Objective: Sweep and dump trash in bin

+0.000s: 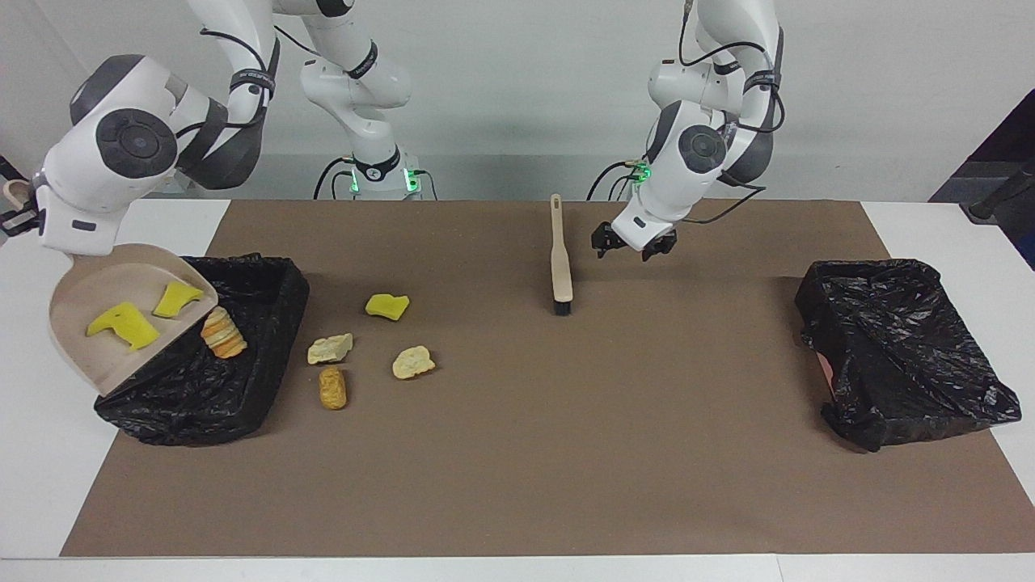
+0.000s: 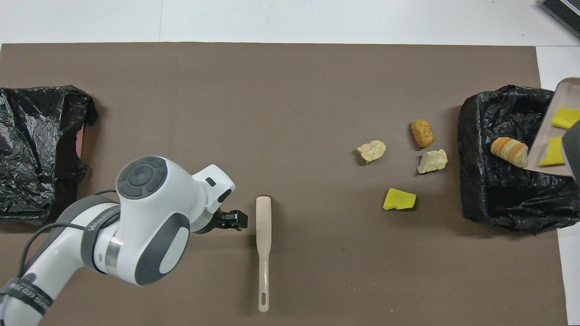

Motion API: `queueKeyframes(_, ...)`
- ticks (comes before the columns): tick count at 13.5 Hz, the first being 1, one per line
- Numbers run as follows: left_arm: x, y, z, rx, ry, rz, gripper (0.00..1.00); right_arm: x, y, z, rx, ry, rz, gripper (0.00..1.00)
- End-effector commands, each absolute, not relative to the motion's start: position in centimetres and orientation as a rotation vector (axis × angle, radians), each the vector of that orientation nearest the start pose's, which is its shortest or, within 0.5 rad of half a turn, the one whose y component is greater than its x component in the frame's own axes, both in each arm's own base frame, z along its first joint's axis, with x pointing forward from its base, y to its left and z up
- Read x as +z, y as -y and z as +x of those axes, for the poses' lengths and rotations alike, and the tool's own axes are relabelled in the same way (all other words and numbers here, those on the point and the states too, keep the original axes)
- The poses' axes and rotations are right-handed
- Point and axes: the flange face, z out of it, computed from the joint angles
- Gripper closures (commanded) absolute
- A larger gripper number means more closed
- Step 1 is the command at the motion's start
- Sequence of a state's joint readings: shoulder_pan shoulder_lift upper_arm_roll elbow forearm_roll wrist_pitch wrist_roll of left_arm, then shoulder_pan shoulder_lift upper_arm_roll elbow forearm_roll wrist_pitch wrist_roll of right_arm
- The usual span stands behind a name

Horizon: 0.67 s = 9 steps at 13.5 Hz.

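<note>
We judge the step in hand to be the dump: the beige plastic dustpan (image 1: 121,311) is tilted over the black-bagged bin toward the right arm's end of the surface (image 1: 267,279), with two bright yellow sponge chunks (image 1: 125,325) clinging to its floor and a golden-brown layered bread piece (image 1: 223,333) at its lip, partly over the bag. To do this well we should tip the pan steeper with its lip inside the bin rim, so nothing spills onto the brown mat (image 1: 517,453).

The right gripper, hidden at the pan's handle, we take to be clamped on it, arm raised and bent. The left gripper (image 1: 635,242) hovers with fingers spread, empty, just beside the beige long-handled brush (image 1: 559,259) lying on the mat.

Four scraps lie unswept beside the bin: a yellow sponge chunk (image 1: 387,306), two pale cream lumps (image 1: 330,348), and a brown bread nugget (image 1: 332,388).
</note>
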<state>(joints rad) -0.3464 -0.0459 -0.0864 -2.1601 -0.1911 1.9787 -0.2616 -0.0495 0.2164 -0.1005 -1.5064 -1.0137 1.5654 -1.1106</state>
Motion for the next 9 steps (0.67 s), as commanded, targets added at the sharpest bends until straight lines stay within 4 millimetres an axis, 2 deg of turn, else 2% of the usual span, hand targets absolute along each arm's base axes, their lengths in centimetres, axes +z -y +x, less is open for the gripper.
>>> queueKeyframes(1, 42.8, 19.4, 47.3, 0.225, -0.219, -3.192, 0.0, 59.5, 14.7, 60.6, -0.916, -1.126, 1.807, 1.0)
queueKeyframes(3, 45.3, 16.3, 48.7, 0.209, -0.299, -3.196, 0.0, 59.6, 14.5, 60.8, -0.918, -1.15, 1.788, 1.0)
queueKeyframes(6, 49.9, 11.9, 51.0, 0.148, -0.27, -3.187, 0.0, 60.4, 14.6, 61.4, -0.945, -1.196, 1.712, 1.0)
queueKeyframes(9, 51.9, 7.4, 52.2, 0.107, -0.264, -3.187, 0.0, 60.6, 14.5, 61.9, -0.944, -1.231, 1.657, 1.0)
